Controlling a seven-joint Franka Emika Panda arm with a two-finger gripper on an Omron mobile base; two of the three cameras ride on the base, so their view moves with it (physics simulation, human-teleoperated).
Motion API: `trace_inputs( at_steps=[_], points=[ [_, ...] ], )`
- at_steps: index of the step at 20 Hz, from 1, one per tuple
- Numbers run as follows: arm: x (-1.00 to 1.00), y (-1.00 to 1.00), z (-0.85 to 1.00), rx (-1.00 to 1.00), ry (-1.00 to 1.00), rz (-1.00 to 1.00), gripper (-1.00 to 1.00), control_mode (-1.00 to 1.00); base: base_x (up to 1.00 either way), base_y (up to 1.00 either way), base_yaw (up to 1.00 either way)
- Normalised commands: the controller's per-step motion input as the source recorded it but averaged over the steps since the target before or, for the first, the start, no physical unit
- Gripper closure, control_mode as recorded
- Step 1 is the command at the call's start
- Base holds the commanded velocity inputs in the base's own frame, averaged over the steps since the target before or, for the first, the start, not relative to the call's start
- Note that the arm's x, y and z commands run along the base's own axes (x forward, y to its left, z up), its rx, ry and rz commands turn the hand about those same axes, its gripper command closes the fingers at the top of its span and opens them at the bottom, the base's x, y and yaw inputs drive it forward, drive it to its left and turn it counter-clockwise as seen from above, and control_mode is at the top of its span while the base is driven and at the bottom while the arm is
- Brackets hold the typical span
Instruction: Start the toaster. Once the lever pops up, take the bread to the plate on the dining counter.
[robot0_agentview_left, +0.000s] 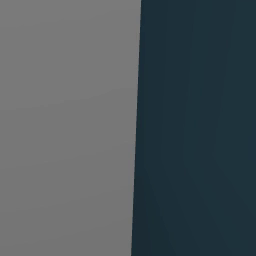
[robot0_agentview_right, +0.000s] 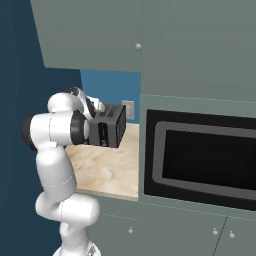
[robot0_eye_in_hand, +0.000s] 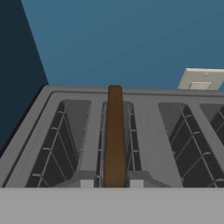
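Bread (robot0_eye_in_hand: 114, 135) upright in toaster (robot0_eye_in_hand: 151, 131) slot, between gripper (robot0_eye_in_hand: 111, 183) fingertips

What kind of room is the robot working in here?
Most likely a home kitchen. A toaster with a bread slice standing in one slot sits on a marble-like counter, beside a built-in oven and under grey-green wall cabinets.

Two flat surfaces up close

I am looking at a plain grey panel (robot0_agentview_left: 65, 130) on the left, meeting a dark blue wall (robot0_agentview_left: 195, 130) on the right.
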Motion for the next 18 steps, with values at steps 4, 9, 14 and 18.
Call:
trace_inputs(
  at_steps=[4, 9, 14, 18],
  points=[
    [0.0, 0.0, 0.0, 0.0, 0.0, 0.0, 1.0, -1.0, 0.0, 0.0, 0.0],
    [0.0, 0.0, 0.0, 0.0, 0.0, 0.0, 1.0, -1.0, 0.0, 0.0, 0.0],
    [0.0, 0.0, 0.0, 0.0, 0.0, 0.0, 1.0, -1.0, 0.0, 0.0, 0.0],
    [0.0, 0.0, 0.0, 0.0, 0.0, 0.0, 1.0, -1.0, 0.0, 0.0, 0.0]
  ],
)
